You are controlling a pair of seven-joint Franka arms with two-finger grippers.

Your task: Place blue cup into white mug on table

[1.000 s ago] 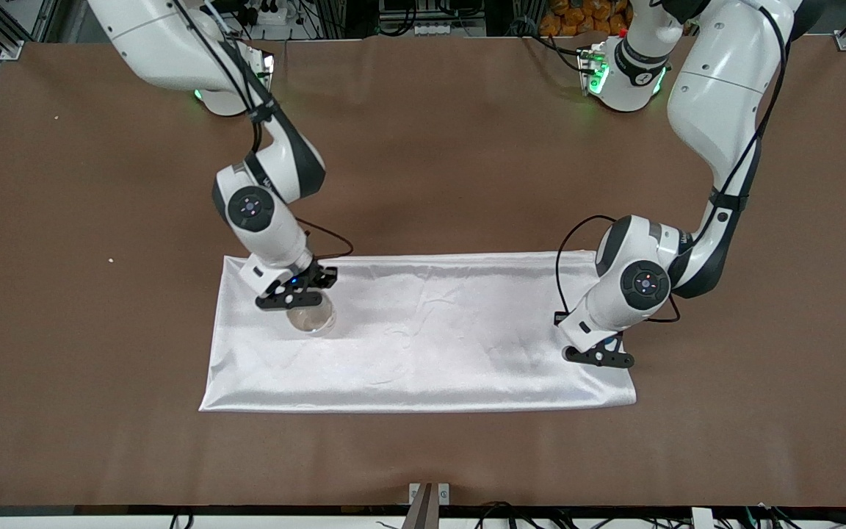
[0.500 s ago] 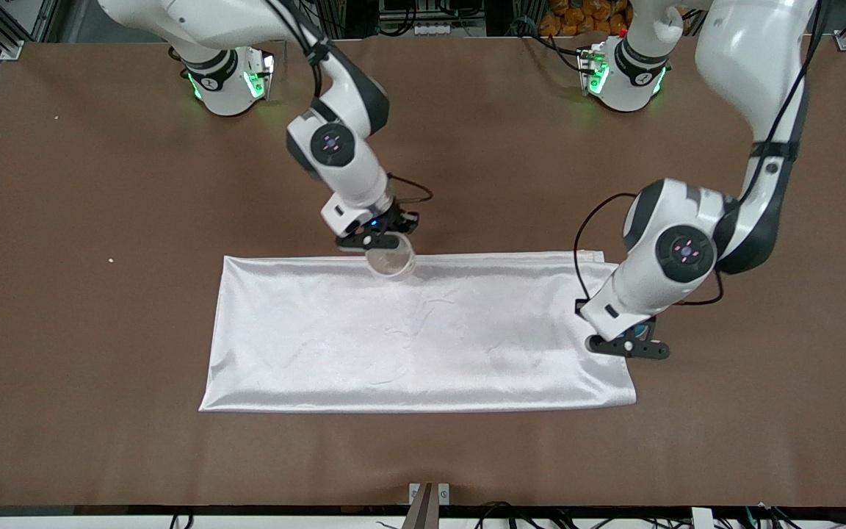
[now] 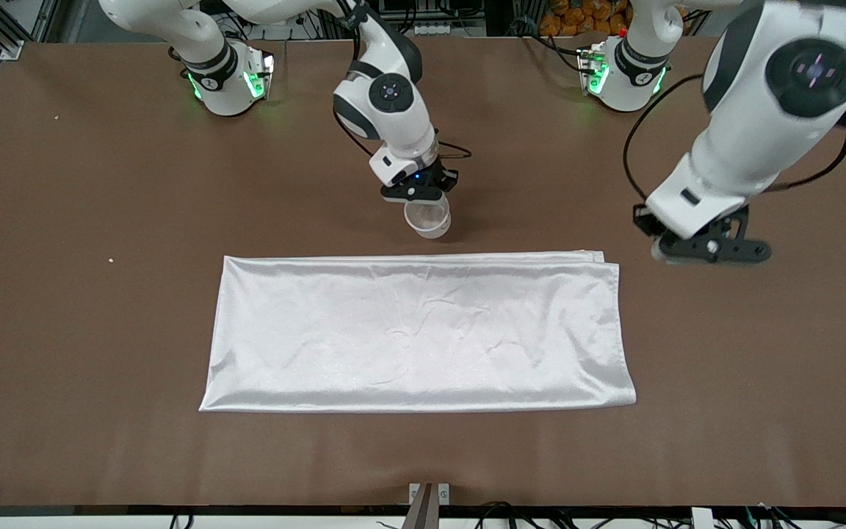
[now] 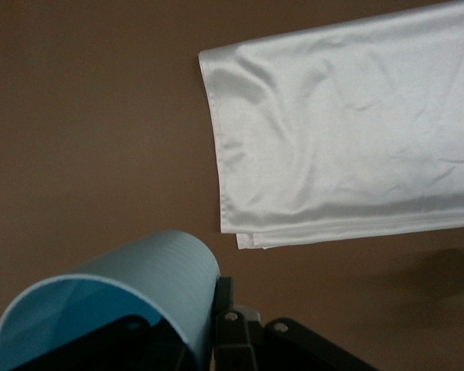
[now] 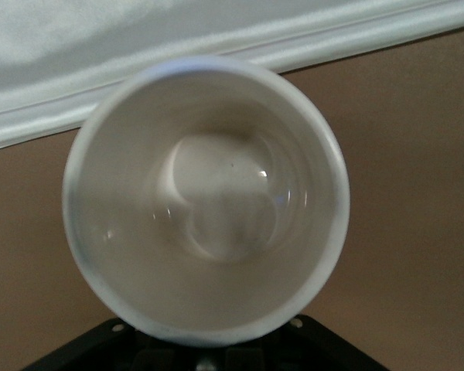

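Both arms have lifted off the white cloth (image 3: 416,330) since a second ago. The right gripper (image 3: 421,192), clamped on the white mug (image 3: 428,219), now hangs over bare table (image 3: 100,220) just past the cloth's base-side edge. The left gripper (image 3: 709,248), clamped on the blue cup (image 4: 108,305), hangs over the table off the cloth's corner at the left arm's end.

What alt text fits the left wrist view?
The left hand holds a small round handleless blue cup, bright blue inside and paler outside, tilted on its side over the flat brown matte table. A shiny white rectangular cloth lies on the table below.
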